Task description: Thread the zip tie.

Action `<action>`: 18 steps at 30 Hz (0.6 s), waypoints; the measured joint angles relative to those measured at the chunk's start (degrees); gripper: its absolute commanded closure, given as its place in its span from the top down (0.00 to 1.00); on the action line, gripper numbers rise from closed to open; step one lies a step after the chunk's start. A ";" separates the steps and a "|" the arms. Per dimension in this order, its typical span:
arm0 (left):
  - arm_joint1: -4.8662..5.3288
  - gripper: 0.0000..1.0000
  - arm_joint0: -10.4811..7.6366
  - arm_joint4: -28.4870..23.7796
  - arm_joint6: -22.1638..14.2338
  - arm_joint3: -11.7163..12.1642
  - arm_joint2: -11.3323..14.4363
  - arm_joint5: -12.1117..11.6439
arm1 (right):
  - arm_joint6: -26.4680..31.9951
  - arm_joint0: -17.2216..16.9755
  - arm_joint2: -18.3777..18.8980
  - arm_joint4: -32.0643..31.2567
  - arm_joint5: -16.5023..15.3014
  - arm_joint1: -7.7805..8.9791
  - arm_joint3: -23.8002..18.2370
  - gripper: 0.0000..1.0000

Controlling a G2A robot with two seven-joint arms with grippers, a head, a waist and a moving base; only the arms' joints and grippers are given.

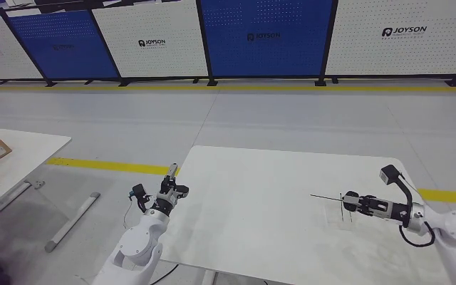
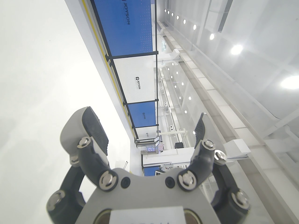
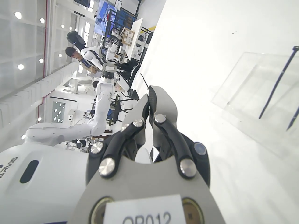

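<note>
My right gripper (image 1: 344, 201) hovers over the right part of the white table (image 1: 256, 214), shut on a thin black zip tie (image 1: 326, 197) that sticks out level towards the table's middle. The right wrist view shows the right gripper (image 3: 149, 95) pinched tight, with the zip tie's end (image 3: 144, 80) poking past the fingertips. At the table's left edge my left gripper (image 1: 171, 172) stands open. In its own view the left gripper (image 2: 149, 129) holds nothing between its spread fingers (image 2: 94, 129).
A clear flat tray (image 3: 243, 89) lies on the table beside my right gripper, with two spare black zip ties (image 3: 276, 82) (image 3: 293, 120) on it. They show as thin lines (image 1: 342, 212) in the top view. Blue and white partition panels (image 1: 263, 35) stand beyond the floor.
</note>
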 measured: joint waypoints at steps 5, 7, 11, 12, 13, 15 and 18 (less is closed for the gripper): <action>0.00 1.00 0.00 0.00 0.00 0.00 0.00 0.00 | 0.00 0.00 0.00 0.00 0.00 0.00 0.00 0.00; 0.00 1.00 0.00 0.00 0.00 0.00 0.00 0.00 | 0.00 0.00 0.00 0.00 0.00 0.00 0.00 0.00; 0.00 1.00 0.00 0.00 0.00 0.00 0.00 0.00 | -1.06 -0.40 0.03 -0.41 -0.02 -0.02 -0.61 0.00; 0.00 1.00 0.00 0.00 0.00 0.00 0.00 0.00 | -2.21 -0.68 0.18 -0.95 -0.14 -0.01 -1.19 0.00; 0.00 1.00 0.00 0.00 0.00 0.00 0.00 0.00 | -3.41 -0.99 0.41 -1.52 -0.22 0.02 -1.90 0.00; 0.00 1.00 0.00 0.00 0.00 0.00 0.00 0.00 | -4.88 -1.79 1.07 -1.77 -0.26 0.05 -4.20 0.00; 0.00 1.00 0.00 0.00 0.00 0.00 0.00 0.00 | -5.00 -2.94 2.07 -2.37 -0.26 0.04 -8.07 0.00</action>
